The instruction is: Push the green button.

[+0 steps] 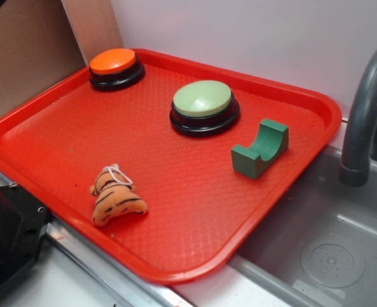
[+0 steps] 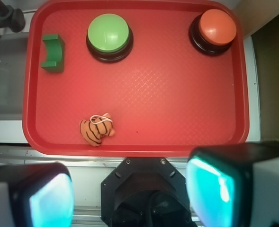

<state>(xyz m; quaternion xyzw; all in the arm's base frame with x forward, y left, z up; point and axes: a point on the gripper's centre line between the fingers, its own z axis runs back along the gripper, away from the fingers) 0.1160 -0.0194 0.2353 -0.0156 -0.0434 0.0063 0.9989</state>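
Here, red tray [image 1: 66,121] w/ green button [image 1: 203,99], grey sink [image 1: 342,256] adj.

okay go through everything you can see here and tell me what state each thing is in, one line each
green button: upright on the tray, untouched, nothing on it.
orange button: upright at the tray's far corner, untouched.
green arch block: lying curve-up beside the green button, apart from it.
tiger toy: lying flat near the tray's front edge.
red tray: flat beside the sink.
claw: open, holding nothing, off the tray.

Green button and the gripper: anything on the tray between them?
Mostly bare red tray. In the wrist view, only the tiger toy lies near that stretch, slightly left of the line from the gripper to the green button.
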